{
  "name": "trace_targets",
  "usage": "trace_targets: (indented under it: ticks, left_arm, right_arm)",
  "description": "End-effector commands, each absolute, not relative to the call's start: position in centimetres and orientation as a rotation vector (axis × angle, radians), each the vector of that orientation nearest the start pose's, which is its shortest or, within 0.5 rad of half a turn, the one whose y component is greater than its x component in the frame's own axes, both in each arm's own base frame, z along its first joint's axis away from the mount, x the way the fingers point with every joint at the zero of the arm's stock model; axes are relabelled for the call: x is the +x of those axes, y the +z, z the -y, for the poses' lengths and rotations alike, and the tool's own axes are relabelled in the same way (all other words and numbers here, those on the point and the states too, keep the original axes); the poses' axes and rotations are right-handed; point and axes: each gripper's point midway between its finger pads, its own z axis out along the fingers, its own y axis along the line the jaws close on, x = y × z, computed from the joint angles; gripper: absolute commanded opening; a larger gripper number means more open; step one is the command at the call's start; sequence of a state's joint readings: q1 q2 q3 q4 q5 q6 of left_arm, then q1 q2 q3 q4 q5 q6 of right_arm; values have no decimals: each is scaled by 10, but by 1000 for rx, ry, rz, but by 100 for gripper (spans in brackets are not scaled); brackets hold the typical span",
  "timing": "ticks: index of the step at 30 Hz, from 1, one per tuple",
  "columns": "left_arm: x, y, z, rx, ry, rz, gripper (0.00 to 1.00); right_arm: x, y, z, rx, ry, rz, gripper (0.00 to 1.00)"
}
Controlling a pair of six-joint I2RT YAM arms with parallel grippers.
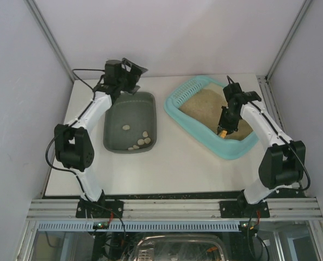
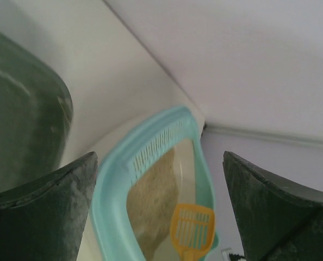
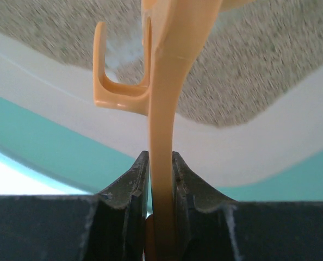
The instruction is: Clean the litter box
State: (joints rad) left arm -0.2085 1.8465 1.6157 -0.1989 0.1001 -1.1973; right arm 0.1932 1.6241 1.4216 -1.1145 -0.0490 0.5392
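Observation:
The light-teal litter box (image 1: 194, 130) lies at an angle on the right half of the table, with beige litter (image 1: 202, 106) in it. My right gripper (image 1: 224, 130) points down into its near right part, shut on the handle of an orange slotted scoop (image 3: 167, 109). The litter (image 3: 248, 65) and the teal rim (image 3: 53, 157) lie just beyond the fingers. My left gripper (image 1: 130, 70) hovers open and empty above the far end of the dark tub (image 1: 130, 122). From there the left wrist view shows the litter box (image 2: 110, 190) and the scoop (image 2: 193, 228).
The dark grey-green tub holds several pale lumps (image 1: 141, 142) at its near end. Its wall (image 2: 20, 125) fills the left of the left wrist view. White enclosure walls stand close behind and on both sides of the table.

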Motion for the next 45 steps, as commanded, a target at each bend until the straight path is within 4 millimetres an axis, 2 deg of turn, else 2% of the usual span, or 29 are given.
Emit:
trace_targets:
  ticks: [1,4,8,9,14,17,19,22,23,27,29,31,34,36,38,41,45]
  left_arm:
    - [491,258,229,-857,-990,-2039,100]
    - [479,254,266,-818,-1049,-2089,100]
    - [460,240,298,-785,-1054,-2163,100]
    - [447,234,313,-763,-1051,-2202,100]
    - [428,215,344,-681,-1013,-2258,100]
    - [421,201,358,-642,-983,-2279,100]
    - [414,193,365,-619,-967,-2297,100]
    - [405,187,360,-559,-869,-2330,100]
    - [406,194,353,-528,-817,-2322,100]
    - [393,203,308,-504,-610,-2318,100]
    - [379,201,294,-513,-584,-2331,100]
    - [359,190,279,-566,-560,-2342,100]
    - [343,181,275,-644,-663,-2255,100]
    - [340,166,277,-701,-703,-2229,100]
    - [341,165,285,-669,-688,-2210,100]
    - [343,170,307,-610,-669,-2186,100]
    - [352,156,337,-627,-735,-2171,100]
  right_arm:
    - [264,148,-82,401,78,-2889,0]
    - [247,145,-84,368,53,-2889,0]
    - [230,144,-100,377,150,-2898,0]
    - [222,137,-103,378,158,-2921,0]
    - [209,128,-137,301,328,-2927,0]
    - [210,122,-158,326,489,-2917,0]
    - [211,121,-168,323,535,-2903,0]
    - [218,114,-168,310,484,-2877,0]
    - [221,111,-165,313,452,-2866,0]
    - [227,104,-155,337,387,-2811,0]
    - [226,104,-149,346,365,-2771,0]
    - [220,102,-140,355,334,-2748,0]
    - [206,94,-126,370,313,-2721,0]
    - [202,87,-118,383,313,-2701,0]
    - [199,82,-111,383,301,-2697,0]
    - [199,81,-107,367,295,-2690,0]
    - [201,87,-110,349,347,-2664,0]
